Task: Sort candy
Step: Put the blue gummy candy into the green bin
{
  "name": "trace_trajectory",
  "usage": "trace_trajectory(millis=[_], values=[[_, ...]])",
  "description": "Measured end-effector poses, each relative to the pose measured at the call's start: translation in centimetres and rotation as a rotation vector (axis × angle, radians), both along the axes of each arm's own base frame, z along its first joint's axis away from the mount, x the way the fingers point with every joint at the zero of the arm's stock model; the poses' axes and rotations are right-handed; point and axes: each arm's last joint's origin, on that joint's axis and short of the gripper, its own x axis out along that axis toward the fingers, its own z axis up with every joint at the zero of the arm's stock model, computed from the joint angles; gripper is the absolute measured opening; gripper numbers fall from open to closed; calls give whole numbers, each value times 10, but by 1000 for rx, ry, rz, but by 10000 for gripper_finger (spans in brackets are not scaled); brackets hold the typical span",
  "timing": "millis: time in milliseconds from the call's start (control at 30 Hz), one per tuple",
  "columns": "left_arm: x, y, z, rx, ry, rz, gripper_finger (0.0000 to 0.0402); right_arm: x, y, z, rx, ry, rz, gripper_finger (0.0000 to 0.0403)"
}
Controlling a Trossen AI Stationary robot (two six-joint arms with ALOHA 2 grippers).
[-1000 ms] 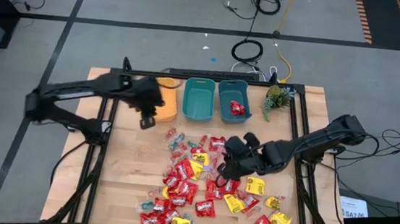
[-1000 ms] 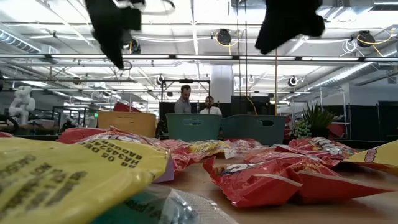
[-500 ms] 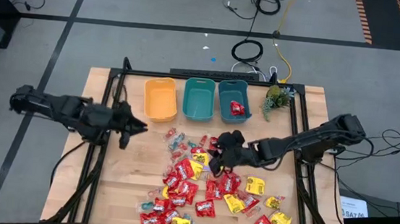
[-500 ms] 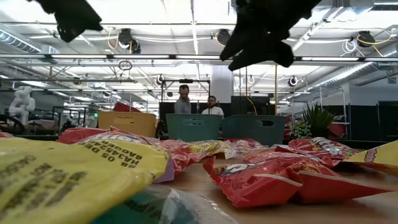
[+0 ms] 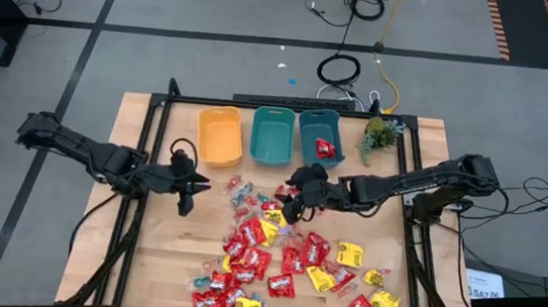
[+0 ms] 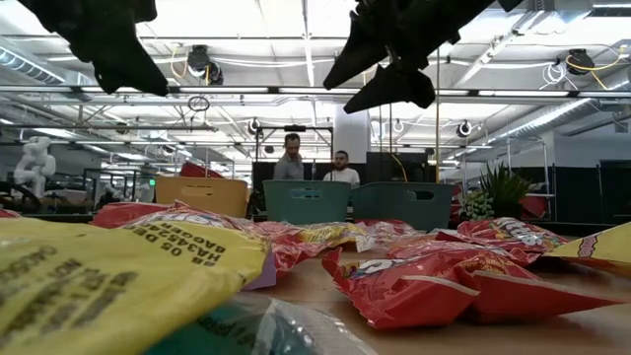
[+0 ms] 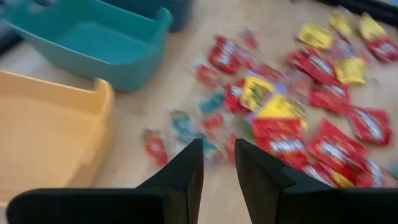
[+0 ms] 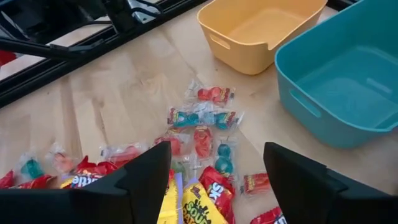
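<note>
Wooden table [image 5: 171,254] in an open workshop, two people standing far behind the bins in the low view.

Candy [image 5: 275,258] lies as a loose scatter across the table's middle and near-right area: glossy red packets [image 5: 280,284], yellow packets [image 5: 350,254], and a patch of tiny clear-wrapped pink and teal pieces [image 8: 202,118] nearest the bins. One red packet [image 5: 324,148] already sits in the right teal bin [image 5: 308,125]; the middle teal bin [image 5: 272,135] and the yellow bin [image 5: 220,135] look empty.

Handling, judged: packets are light, soft, crinkly and slick film, so they will likely slide or buckle; pinch across the flat body or a sealed end seam. Tiny pieces are best taken across the middle lump, since the twisted ends would slip. Packets overlap, so a pinch could drag a neighbour.

No common heading: long axes point every way. The small wrapped pieces mostly lie with their twisted ends pointing sideways across the right wrist view.

Right gripper [image 5: 295,197] hovers over the small pieces at the pile's bin-side edge, jaws spread wide, empty. Left gripper [image 5: 190,184] sits left of the pile near the yellow bin, jaws slightly apart with a narrow gap, holding nothing. Small green plant [image 5: 379,135] at the table's back right.
</note>
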Motion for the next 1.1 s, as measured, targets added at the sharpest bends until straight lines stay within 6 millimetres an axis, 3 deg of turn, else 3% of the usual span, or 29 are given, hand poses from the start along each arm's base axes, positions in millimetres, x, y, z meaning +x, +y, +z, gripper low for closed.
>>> trace_trajectory(millis=[300, 600, 900, 1100], values=[[6, 2, 0, 114, -23, -17, 102, 10, -5, -13, 51, 28, -69, 229], [14, 5, -27, 95, -243, -286, 102, 67, -9, -17, -58, 178, -8, 226], [8, 7, -40, 48, -247, -304, 102, 130, -27, -37, -27, 359, 90, 226], [8, 5, -40, 34, -247, -341, 102, 138, -36, -51, 54, 543, -2, 226]])
